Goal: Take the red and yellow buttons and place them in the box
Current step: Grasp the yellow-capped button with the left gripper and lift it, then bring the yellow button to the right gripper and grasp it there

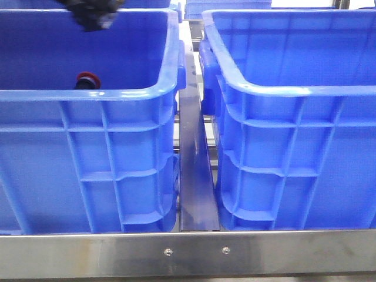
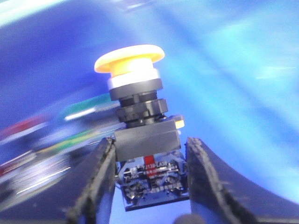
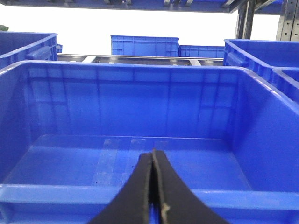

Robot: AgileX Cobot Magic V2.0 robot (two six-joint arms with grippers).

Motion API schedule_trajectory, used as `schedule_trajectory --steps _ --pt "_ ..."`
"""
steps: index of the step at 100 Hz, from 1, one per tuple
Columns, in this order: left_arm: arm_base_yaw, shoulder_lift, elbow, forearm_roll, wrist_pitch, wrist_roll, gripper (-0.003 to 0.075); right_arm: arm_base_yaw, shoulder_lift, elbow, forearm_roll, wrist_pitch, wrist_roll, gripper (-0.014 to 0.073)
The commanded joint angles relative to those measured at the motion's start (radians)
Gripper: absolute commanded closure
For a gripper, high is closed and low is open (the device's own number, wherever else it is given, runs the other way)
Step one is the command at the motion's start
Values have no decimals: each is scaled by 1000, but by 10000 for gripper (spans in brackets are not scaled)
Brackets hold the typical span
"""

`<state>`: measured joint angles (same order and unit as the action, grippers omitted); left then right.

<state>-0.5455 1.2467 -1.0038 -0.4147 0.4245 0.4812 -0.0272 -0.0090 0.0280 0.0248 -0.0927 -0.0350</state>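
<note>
Two blue crates fill the worktop, one (image 1: 88, 147) toward its left edge and the box (image 1: 294, 147) toward its right. The yellow button (image 2: 135, 93) sits clamped by its dark base between the left gripper (image 2: 149, 154) fingers, apparently mid-carry; next comes travel to the box and release. A red button (image 1: 87, 80) lies in the left crate. The right gripper (image 3: 152, 161) fingers are pressed together, empty.

A brushed steel table rail (image 1: 188, 255) crosses the near edge of the front view, with two small screws (image 1: 168, 252) (image 1: 225, 251) set side by side near its middle. A dark metal strip (image 1: 197, 188) runs away from it. Far behind, more blue crates (image 3: 145, 45) sit on a steel shelf (image 3: 140, 59) (grey uprights (image 3: 245, 18) beside them).
</note>
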Motion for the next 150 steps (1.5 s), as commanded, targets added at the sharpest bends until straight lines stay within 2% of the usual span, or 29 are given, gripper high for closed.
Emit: schedule_trajectory --steps 1,18,44,75,85,92,97,105,111,123,137,150 --pt "-78 -32 -28 -34 -100 4 625 -3 -21 5 -1 -99 -6 659" --pt "-177 -32 -28 -34 -161 4 625 -3 -21 -10 -1 -92 -6 659" --pt "-190 -32 -28 -34 -176 4 626 -3 67 -224 5 311 -6 659" --pt "-190 -32 -28 -34 -214 4 626 -3 364 -484 10 444 -6 647" --pt "-190 -32 -28 -34 -212 4 626 -3 456 -565 11 466 -6 534" --pt "-190 -32 -28 -34 -209 4 626 -3 517 -616 20 475 -6 384" --pt "-190 -32 -28 -34 -209 4 626 1 557 -652 32 492 -6 242" --pt "-190 -32 -28 -34 -209 4 626 13 614 -698 61 516 -6 85" --pt "-190 -32 -28 -34 -209 4 626 29 660 -740 111 529 -6 30" --pt "-190 -32 -28 -34 -209 4 626 71 742 -800 254 551 -6 33" --pt "-190 -32 -28 -34 -209 4 626 125 828 -861 540 554 -6 33" --pt "-190 -32 -28 -34 -209 4 626 166 908 -890 741 552 -26 33"
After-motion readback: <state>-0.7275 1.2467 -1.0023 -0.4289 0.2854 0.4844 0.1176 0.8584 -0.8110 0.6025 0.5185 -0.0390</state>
